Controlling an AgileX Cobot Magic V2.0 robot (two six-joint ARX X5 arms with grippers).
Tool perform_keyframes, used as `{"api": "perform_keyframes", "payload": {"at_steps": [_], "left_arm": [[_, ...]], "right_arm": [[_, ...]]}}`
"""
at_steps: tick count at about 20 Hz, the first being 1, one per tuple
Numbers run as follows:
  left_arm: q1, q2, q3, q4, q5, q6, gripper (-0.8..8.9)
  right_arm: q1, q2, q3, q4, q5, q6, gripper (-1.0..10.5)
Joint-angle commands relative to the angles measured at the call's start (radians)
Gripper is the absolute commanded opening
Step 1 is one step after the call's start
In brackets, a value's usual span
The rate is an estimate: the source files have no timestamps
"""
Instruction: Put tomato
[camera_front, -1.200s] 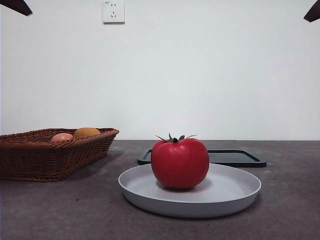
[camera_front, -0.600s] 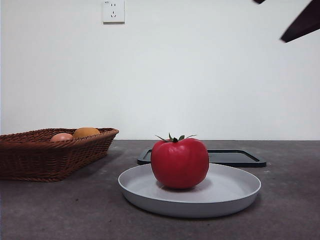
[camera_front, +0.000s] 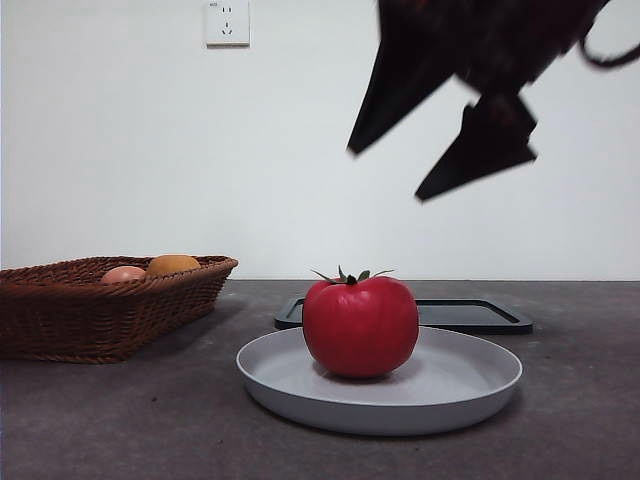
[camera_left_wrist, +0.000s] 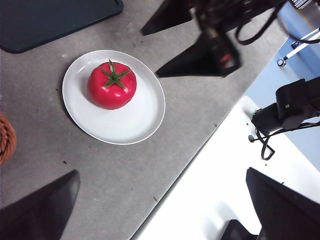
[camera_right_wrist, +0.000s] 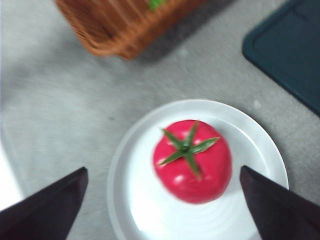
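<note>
Grey desk (camera_front: 120, 420) under a plain white wall, and now we have movement: the upper right of the front frame, which a second ago showed only a black tip in the corner, is filled by the right pincer (camera_front: 440, 165), swinging in big and dark with its jaws spread wide and nothing between them. It hangs well above the tomato (camera_front: 360, 326), which sits dead centre of the grey plate (camera_front: 480, 385) in the lower middle of the frame and hasn't budged. That reads as the approach to a pick-up (contact not made yet). The left pincer (camera_left_wrist: 165, 210) waits off to the side, jaws wide apart and empty. The tomato stands upright, green calyx pointing straight up; it's nearly round, slightly squat, so no real long axis to line up on. Wicker basket (camera_front: 90, 310) with two fruits sits lower left, dark tray (camera_front: 480, 316) behind the plate.
</note>
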Motion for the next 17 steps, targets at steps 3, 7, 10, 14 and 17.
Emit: {"api": "perform_keyframes", "payload": {"at_steps": [3,7,10,14,17], "left_arm": [[-0.002,0.008,0.019,0.009,0.004,0.016,5.23],[-0.002,0.008,0.019,0.008,0.004,0.016,5.23],[-0.002,0.008,0.019,0.008,0.004,0.016,5.23],[-0.002,0.008,0.019,0.008,0.004,0.016,5.23],[-0.002,0.008,0.019,0.008,0.004,0.016,5.23]], "right_arm": [[0.033,0.113,0.021,0.076,0.016,-0.008,5.0],[0.064,0.192,0.021,0.135,0.075,-0.008,5.0],[0.080,0.238,0.021,0.168,0.115,-0.008,5.0],[0.093,0.277,0.021,0.187,0.158,-0.008,5.0],[0.096,0.308,0.021,0.191,0.161,-0.008,5.0]]}}
